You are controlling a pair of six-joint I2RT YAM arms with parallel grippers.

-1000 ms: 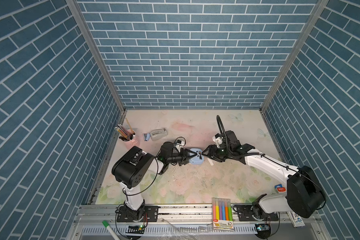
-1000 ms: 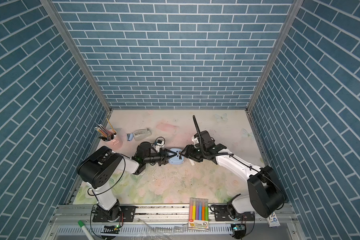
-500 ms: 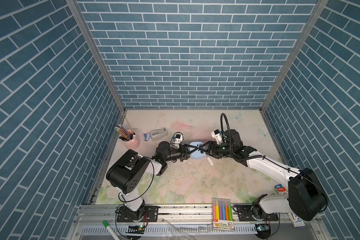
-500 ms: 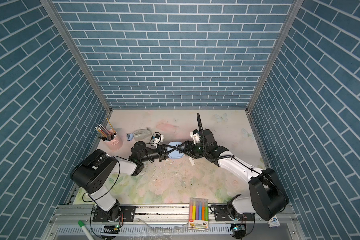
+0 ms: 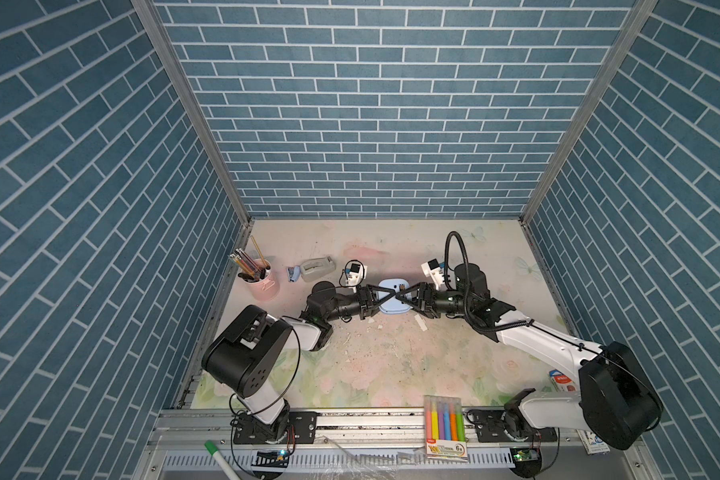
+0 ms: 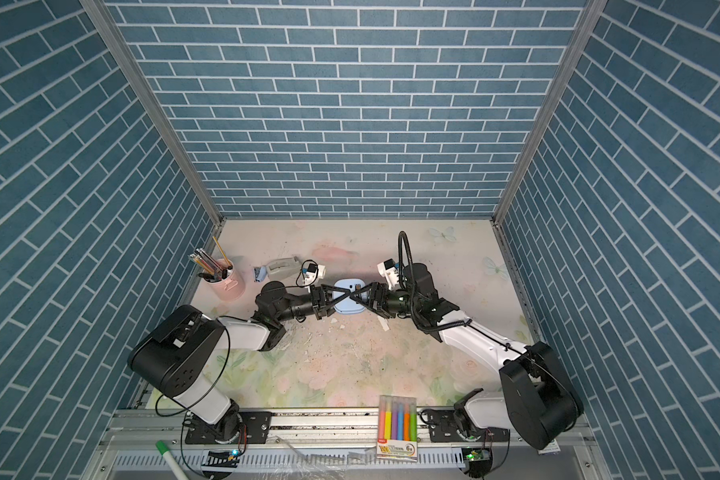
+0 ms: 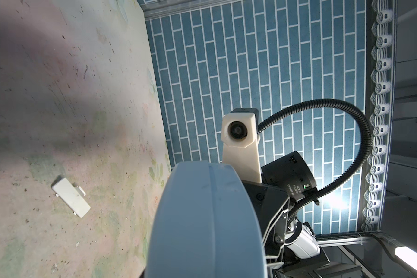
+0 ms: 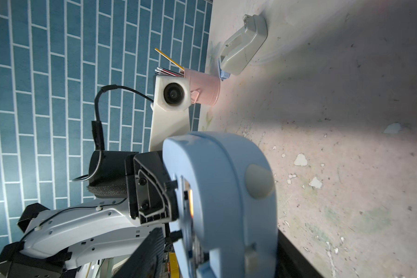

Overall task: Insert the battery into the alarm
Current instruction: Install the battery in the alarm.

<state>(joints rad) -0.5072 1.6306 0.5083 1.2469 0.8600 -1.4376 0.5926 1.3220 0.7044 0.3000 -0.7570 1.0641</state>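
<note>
Two grippers meet tip to tip over the middle of the table [image 5: 391, 370]. The clock [image 5: 391, 286] lies flat between them, its plain blue back turned up.

The left gripper [image 5: 391, 296] comes in from the side of the pink pencil cup [image 5: 262, 286]. Its fingers are closed on the clock, one above and one below. In the right wrist view its upper finger [image 8: 152, 192] sits flat against the back, right at the edge of the open battery slot.

The right gripper [image 5: 403, 296] reaches in from the opposite side with its fingers fairly wide and the clock between them. Its lower finger [image 8: 296, 255] runs under the front face, between clock and table, so the clock is clear of the table. Its upper finger [image 8: 142, 252] stands a little off the back, with a gap showing. I can see no firm hold there.

In both top views the two upper fingers meet over the clock's back and cover its middle.

Inside the slot a thin gold-yellow strip [image 8: 190, 199] glows. Whether that is the battery I cannot tell, and no other view shows it more clearly.

A small white lid [image 5: 420, 322] lies on the table near the right gripper, apart from the clock.
</note>
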